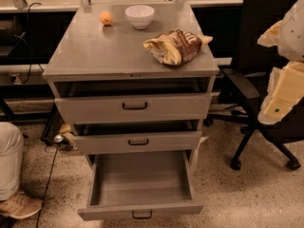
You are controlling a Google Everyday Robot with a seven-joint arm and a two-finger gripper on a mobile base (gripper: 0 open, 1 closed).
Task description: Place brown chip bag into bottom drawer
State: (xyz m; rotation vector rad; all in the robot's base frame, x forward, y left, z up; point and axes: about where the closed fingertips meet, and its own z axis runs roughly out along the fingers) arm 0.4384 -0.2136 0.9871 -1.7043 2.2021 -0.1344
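The brown chip bag (175,46) lies on its side on the grey cabinet top (95,51), near the right front corner. The bottom drawer (140,212) is pulled far out, and its inside is bare. My gripper (269,75) is at the right edge of the view, well above the cabinet top's height and well to the right of the bag. It is open and holds nothing, with one pale finger (274,31) above and the other finger (280,96) below.
A small orange fruit (106,18) and a white bowl (139,16) stand at the back of the cabinet top. The top drawer (135,107) and middle drawer (137,142) are slightly open. A black office chair (259,127) stands close on the right. A person's leg and shoe (14,201) are at lower left.
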